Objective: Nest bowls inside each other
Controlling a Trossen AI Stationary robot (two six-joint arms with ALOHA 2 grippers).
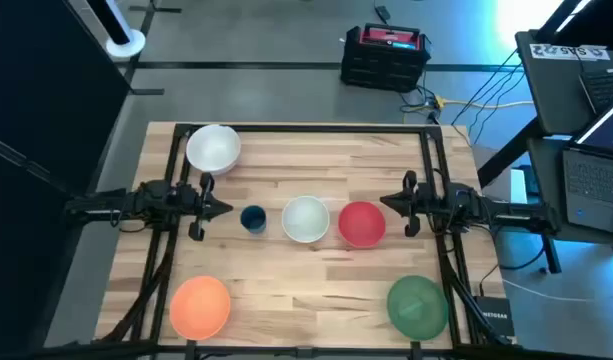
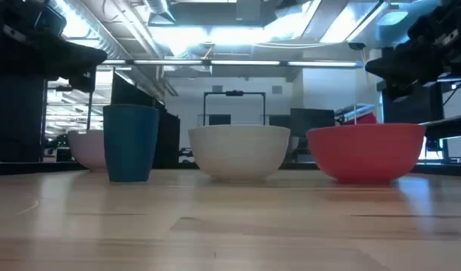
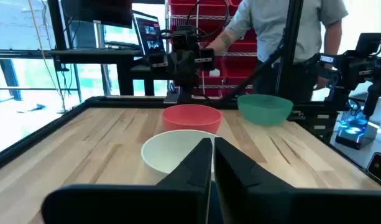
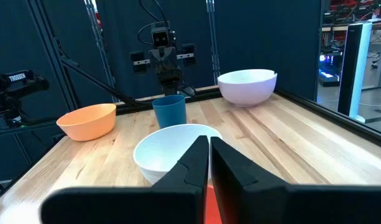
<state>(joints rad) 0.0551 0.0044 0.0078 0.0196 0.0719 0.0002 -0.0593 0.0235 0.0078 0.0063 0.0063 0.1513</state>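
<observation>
Wood-grain bench (image 1: 286,290) carries five separate bowls, none nested yet, so by the look of it the task stands at its very first step: choosing and reaching for a first bowl.

At the left of the high view the left tool (image 1: 222,208) hangs over the bench at mid-height of the frame, its fingers pressed together and holding nothing; the left wrist view shows the two dark fingers meeting with only a thin slit between them. Above it, toward the upper left, sits the white bowl (image 1: 214,148); below it, at the lower left, the orange bowl (image 1: 200,306). Just right of the left tool stands the small dark blue cup (image 1: 253,219), which is no part of the nesting.

Centre frame holds the pale mint-white bowl (image 1: 306,219), with the red bowl (image 1: 362,223) just beside it on the right, near but seemingly apart. All stand upright, mouths up.

Further right, the right tool (image 1: 391,202) hovers close to the red bowl, likewise closed and empty. The green bowl (image 1: 418,304) lies at the lower right.

Next move, as a judgement: one tool must spread its fingers, descend on a bowl's rim, probably the red or mint-white one, pinch the wall, then lift and lower it squarely into a neighbour.
</observation>
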